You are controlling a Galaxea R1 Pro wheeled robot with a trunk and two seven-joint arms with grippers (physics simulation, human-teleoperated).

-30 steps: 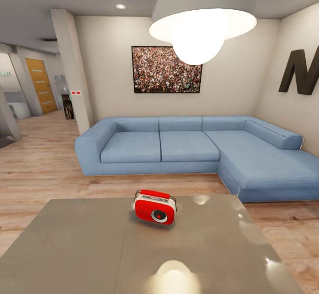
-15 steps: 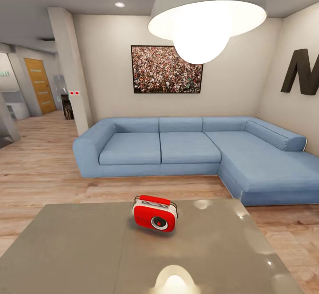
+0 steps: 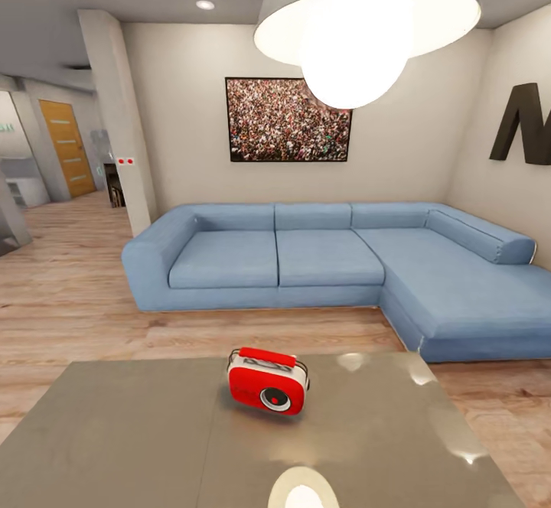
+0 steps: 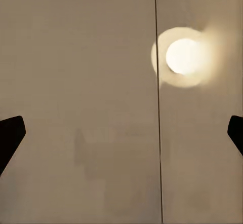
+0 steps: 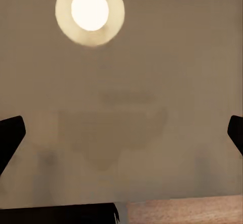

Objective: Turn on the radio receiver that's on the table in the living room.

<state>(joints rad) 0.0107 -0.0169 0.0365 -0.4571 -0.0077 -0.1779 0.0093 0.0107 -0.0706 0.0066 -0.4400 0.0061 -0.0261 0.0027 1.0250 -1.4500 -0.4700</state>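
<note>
Red radio receiver, no legible label, lower centre on grey table; left gripper and right gripper fingertips spread wide, holding nothing.

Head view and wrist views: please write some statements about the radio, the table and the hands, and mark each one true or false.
1. The radio receiver stands on the table. True.
2. The sofa is green. False: it is blue.
3. The left hand is open over the glossy tabletop. True.
4. The right hand holds the radio. False: it is open and empty.
5. The radio lies on the wooden floor. False: it is on the table.
</note>
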